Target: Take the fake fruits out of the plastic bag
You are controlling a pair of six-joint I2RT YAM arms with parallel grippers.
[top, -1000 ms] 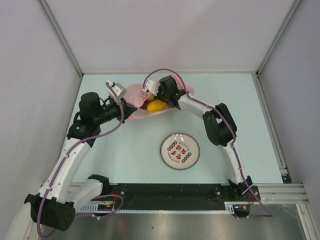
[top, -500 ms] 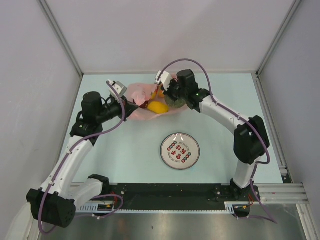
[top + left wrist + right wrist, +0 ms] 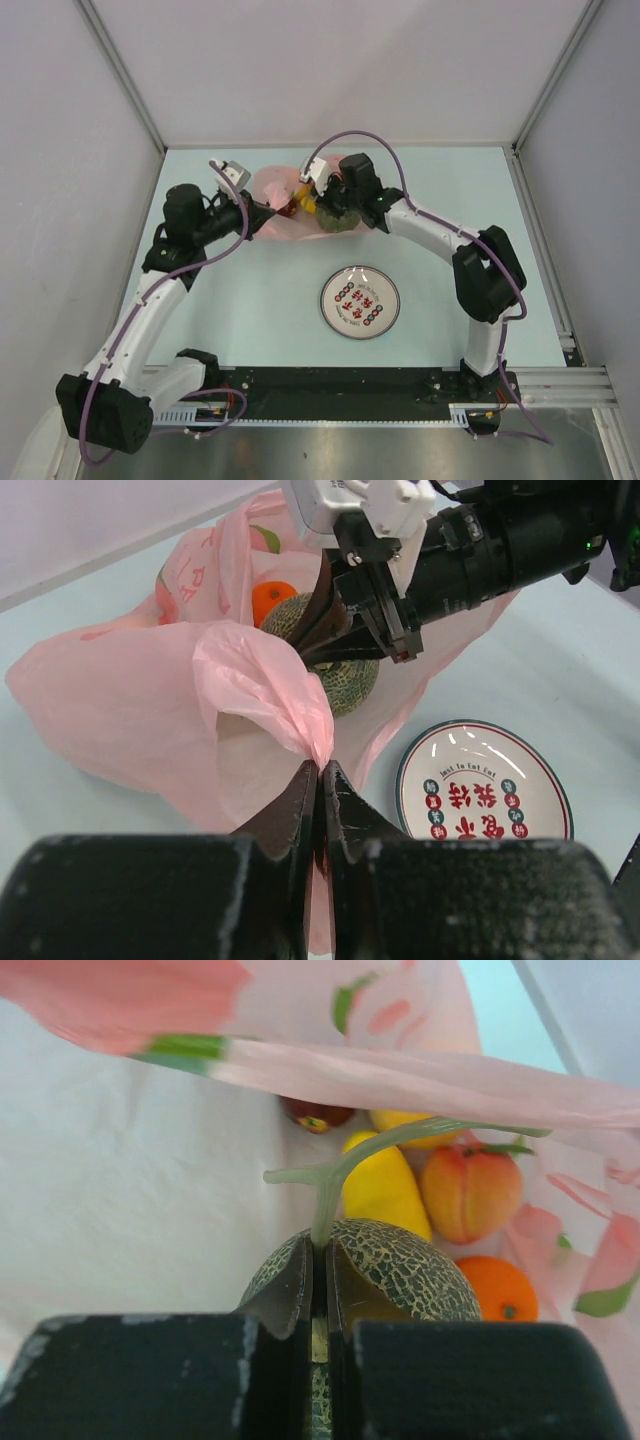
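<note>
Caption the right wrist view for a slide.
Right fingers clamp the pale stem of a netted grey-green plastic melon inside the crinkly translucent pink plastic bag.

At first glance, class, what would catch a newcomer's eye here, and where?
The pink bag at the back, its edge pinched by the left gripper. Inside, the right gripper is shut on the stem of a netted melon, with a peach and an orange beside it. A printed plate lies nearer the arms.

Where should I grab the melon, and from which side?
By its pale T-shaped stem, coming through the open mouth of the bag. The melon is round and wider than the jaws; the stem sticks out thin. The right gripper is shut on it.
</note>
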